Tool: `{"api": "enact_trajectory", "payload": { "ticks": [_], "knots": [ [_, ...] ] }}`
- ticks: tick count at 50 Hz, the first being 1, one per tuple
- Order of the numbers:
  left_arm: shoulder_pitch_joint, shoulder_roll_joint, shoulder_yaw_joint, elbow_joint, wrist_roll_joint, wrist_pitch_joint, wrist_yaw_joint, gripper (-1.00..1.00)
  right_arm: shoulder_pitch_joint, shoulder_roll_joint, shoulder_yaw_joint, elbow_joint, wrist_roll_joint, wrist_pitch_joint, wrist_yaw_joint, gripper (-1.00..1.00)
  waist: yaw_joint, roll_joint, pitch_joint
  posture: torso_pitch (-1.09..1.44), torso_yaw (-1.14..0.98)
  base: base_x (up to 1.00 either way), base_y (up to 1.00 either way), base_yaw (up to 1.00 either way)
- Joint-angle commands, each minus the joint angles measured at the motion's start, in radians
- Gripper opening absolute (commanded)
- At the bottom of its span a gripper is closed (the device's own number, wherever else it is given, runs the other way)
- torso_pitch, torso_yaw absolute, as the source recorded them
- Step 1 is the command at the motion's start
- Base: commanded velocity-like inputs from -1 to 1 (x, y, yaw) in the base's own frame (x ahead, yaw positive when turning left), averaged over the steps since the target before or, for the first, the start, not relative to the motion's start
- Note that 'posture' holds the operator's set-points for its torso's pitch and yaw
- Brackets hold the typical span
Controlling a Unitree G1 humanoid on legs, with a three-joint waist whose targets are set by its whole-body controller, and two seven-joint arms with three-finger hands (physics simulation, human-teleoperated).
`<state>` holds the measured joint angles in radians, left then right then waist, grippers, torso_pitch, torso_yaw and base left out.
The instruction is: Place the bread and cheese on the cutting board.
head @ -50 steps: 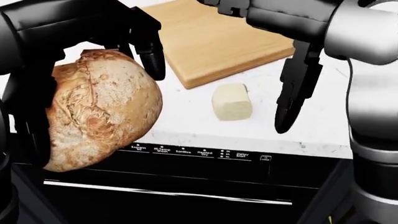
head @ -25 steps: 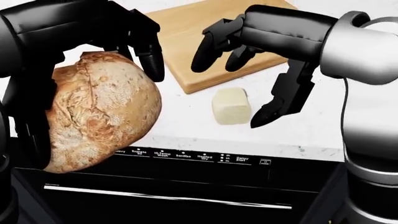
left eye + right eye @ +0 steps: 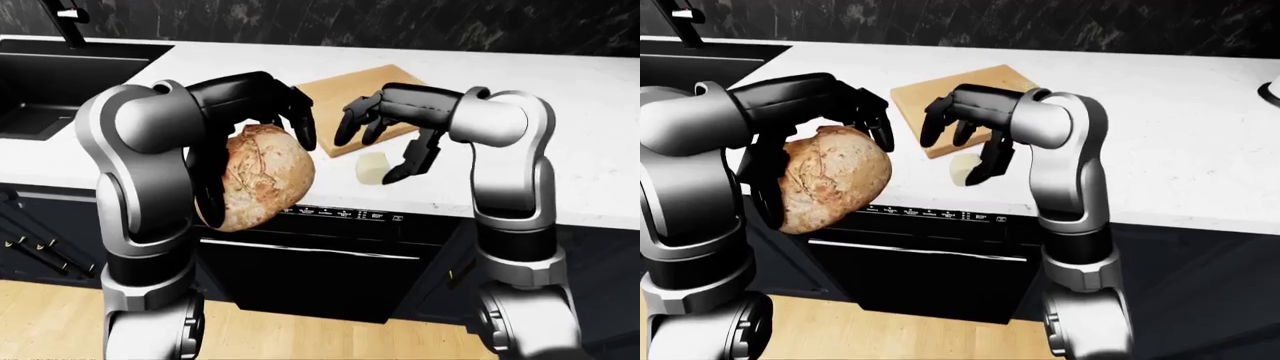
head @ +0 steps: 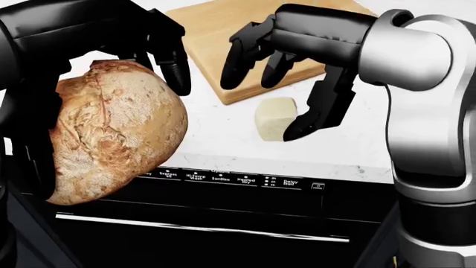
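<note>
Head view shows the cheese [image 4: 274, 118] on the white counter [image 4: 223, 139], just near of the cutting board [image 4: 223, 50]. The right hand [image 4: 286, 84] stands over it with fingers spread, thumb at its right side. The left hand [image 4: 111, 50] is clamped on the bread [image 4: 111, 134], left of the board.

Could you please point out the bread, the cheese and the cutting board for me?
bread [image 4: 111, 134], head view, middle of the crust.
cheese [image 4: 272, 117], head view, its pale top face.
cutting board [image 4: 216, 33], head view, bare wood near its left part.
</note>
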<state>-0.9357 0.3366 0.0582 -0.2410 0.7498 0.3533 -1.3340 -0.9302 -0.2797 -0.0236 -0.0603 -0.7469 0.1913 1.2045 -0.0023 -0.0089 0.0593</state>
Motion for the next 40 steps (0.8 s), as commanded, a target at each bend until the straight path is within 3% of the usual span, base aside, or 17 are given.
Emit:
{"api": "enact_trajectory", "payload": {
  "ticks": [1,24,40],
  "knots": [
    [-0.031,0.009,0.013,-0.020,-0.001,-0.006,0.014,-1.00,-0.035,-0.006,-0.016,-0.029,-0.001,-0.007,-0.020,0.10,0.000,0.001,-0.031,0.00,0.00,0.00,0.00,0.00],
    [-0.025,0.012,0.015,-0.021,-0.005,-0.008,0.018,-1.00,-0.024,0.000,-0.010,0.041,-0.023,-0.059,-0.052,0.11,0.000,0.002,-0.034,0.00,0.00,0.00,0.00,0.00],
    [-0.014,0.017,0.019,-0.022,-0.014,-0.012,0.022,-1.00,-0.088,-0.004,-0.001,0.201,-0.056,-0.111,-0.083,0.11,-0.002,0.003,-0.034,0.00,0.00,0.00,0.00,0.00]
  ]
}}
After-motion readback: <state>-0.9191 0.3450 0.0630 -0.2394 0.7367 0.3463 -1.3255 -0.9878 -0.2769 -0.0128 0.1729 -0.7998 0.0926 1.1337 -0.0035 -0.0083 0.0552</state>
